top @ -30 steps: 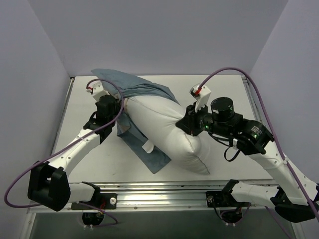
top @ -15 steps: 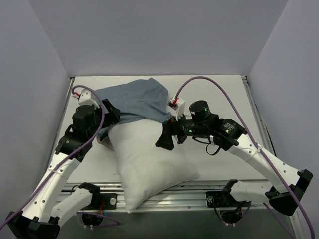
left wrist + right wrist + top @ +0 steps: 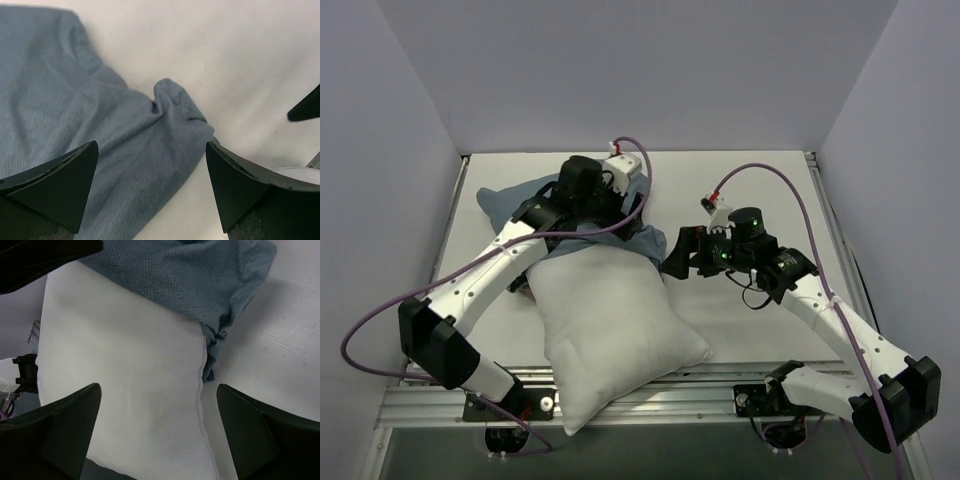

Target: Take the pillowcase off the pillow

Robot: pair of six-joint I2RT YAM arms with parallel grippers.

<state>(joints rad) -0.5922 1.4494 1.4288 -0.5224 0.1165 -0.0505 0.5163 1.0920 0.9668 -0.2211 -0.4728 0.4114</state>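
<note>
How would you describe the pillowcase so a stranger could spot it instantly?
On the white table, look far left, beneath the left arm. The pillowcase lies crumpled there, at the pillow's far end. It is limp blue-grey cloth; the pillow is plump and white.

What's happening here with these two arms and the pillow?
They are taking a blue pillowcase off a white pillow. The pillow lies almost wholly bare at the front; the pillowcase is bunched at its far edge. The left pincer hangs open over the cloth, the right pincer open above the pillow's edge. Neither holds anything.
</note>
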